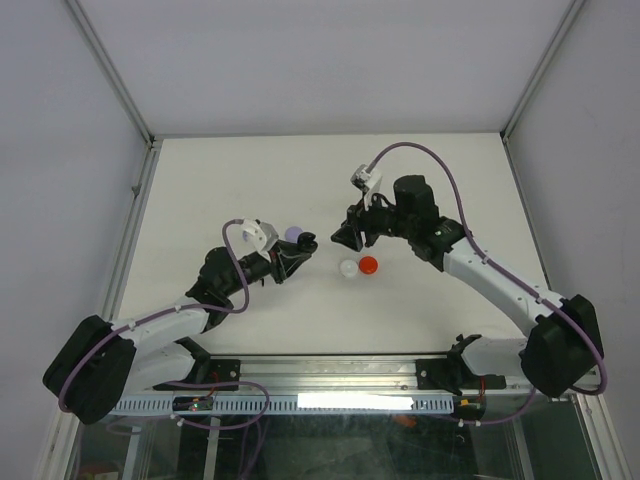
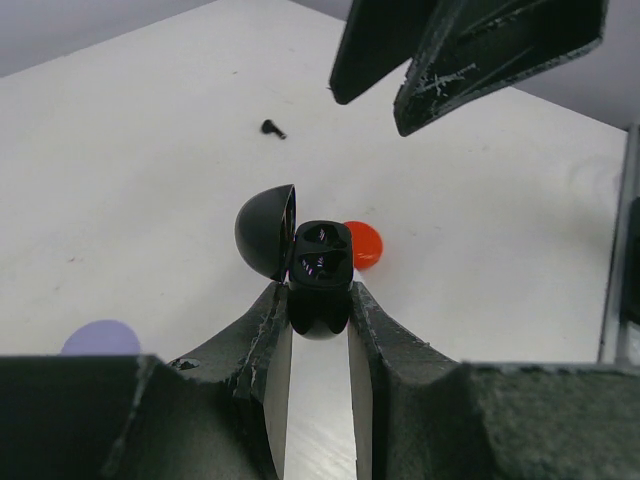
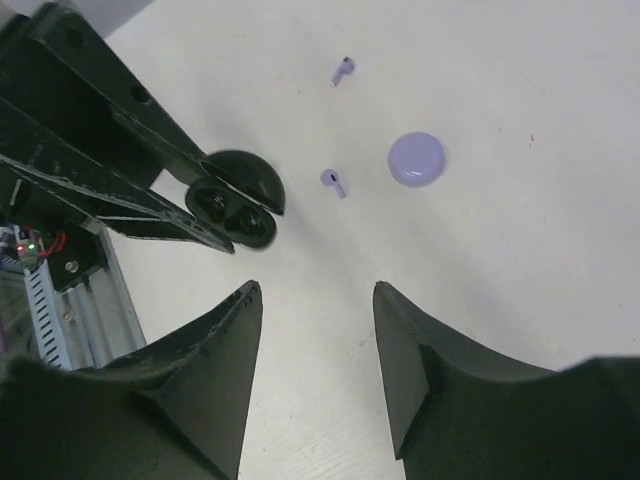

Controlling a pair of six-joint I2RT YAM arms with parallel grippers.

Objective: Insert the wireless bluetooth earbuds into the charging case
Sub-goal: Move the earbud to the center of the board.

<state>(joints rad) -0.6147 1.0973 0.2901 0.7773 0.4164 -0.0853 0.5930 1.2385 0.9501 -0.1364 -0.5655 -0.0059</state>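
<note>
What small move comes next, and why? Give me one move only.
Probably send the right gripper, jaws open and empty, to the loose black earbud on the table. The left gripper holds the black case with its lid open, ready; whether its sockets are filled is unclear.

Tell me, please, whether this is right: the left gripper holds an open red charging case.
Not quite: the open charging case in the left gripper is black, not red. The left wrist view shows it; the red case lies on the table beyond.
</note>
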